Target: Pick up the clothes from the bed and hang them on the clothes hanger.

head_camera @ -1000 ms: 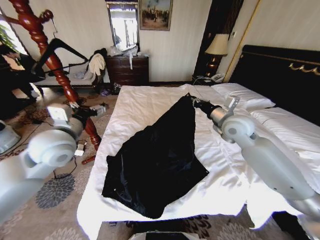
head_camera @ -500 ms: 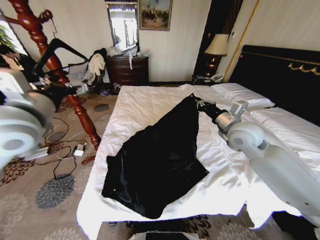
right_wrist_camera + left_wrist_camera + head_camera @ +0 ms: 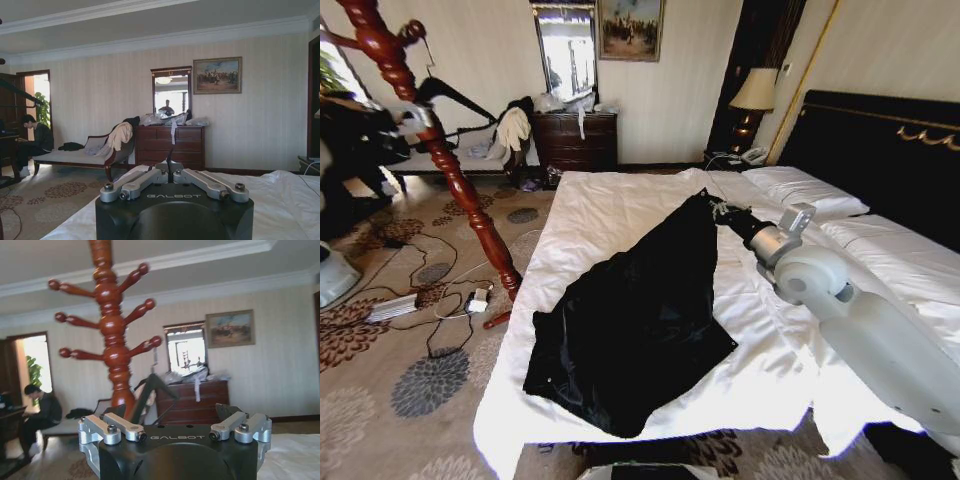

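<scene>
Right gripper (image 3: 721, 212) pinched together on the far, narrow corner of the black garment (image 3: 635, 320), with that corner drawn up off the sheet into a peak. Left gripper (image 3: 172, 415) out by the wooden coat stand (image 3: 470, 205), jaws spread wide, black hanger (image 3: 460, 100) close in front of it and apparently not gripped. Garment otherwise hanging down from the gripper, only its lower part resting on the white bed (image 3: 610, 210), roughly at its middle, well short of the pillows (image 3: 810, 190). Long axis on a diagonal: narrow end up at the held corner toward the headboard side, broad end fanned out toward the near left corner of the mattress, lower edge close to the drop of the sheet. Probably light, limp and slick, judging by the sheen and the soft folds; likely to sag, swing and slide rather than hold any shape. Best taken at a seam or bunched edge, collar or shoulder for preference, since a thin single layer could slip out of the pads. Hard to say from these views whether the pinched point is collar, shoulder or hem. Worth lifting high enough for the broad end to come off the bed before carrying it across to the hanger
</scene>
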Robot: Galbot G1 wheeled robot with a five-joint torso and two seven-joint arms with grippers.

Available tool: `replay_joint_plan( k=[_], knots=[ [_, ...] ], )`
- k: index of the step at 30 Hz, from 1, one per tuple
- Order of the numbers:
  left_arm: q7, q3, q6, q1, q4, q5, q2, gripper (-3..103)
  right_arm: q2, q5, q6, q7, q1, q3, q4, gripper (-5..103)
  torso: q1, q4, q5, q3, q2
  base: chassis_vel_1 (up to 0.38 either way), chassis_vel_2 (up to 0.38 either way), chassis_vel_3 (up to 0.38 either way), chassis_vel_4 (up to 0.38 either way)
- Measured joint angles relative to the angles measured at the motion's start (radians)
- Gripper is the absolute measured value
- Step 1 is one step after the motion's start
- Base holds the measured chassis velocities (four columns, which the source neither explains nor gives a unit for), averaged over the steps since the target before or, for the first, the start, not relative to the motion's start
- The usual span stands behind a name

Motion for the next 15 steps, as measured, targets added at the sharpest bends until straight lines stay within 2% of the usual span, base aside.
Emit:
replay_joint_plan(
  k=[5, 10, 14, 15],
  knots=[
    [0.038, 0.044, -0.011, -0.020, 0.078, -0.001, 0.003, 100, -0.004, -0.001, 0.002, 0.001, -0.005, 0.005, 0.007, 0, 0.000, -0.0004, -0.0004, 0.000, 0.000, 0.000, 0.000, 0.000, 0.000],
    [0.073, 0.062, -0.035, -0.017, 0.183, 0.011, 0.004, 100, 0.032, 0.000, 0.002, -0.005, 0.037, -0.039, -0.013, 0, 0.000, 0.0002, -0.0003, 0.000, 0.000, 0.000, 0.000, 0.000, 0.000],
    [0.084, 0.067, -0.040, -0.013, 0.210, 0.018, 0.004, 100, 0.046, 0.000, 0.002, -0.009, 0.047, -0.051, -0.022, 0, 0.000, 0.0004, -0.0003, 0.000, 0.000, 0.000, 0.000, 0.000, 0.000],
    [0.094, 0.070, -0.043, -0.010, 0.221, 0.021, 0.004, 100, 0.050, -0.001, 0.001, -0.011, 0.049, -0.054, -0.024, 0, 0.000, -0.0002, -0.0003, 0.000, 0.000, 0.000, 0.000, 0.000, 0.000]
  ],
)
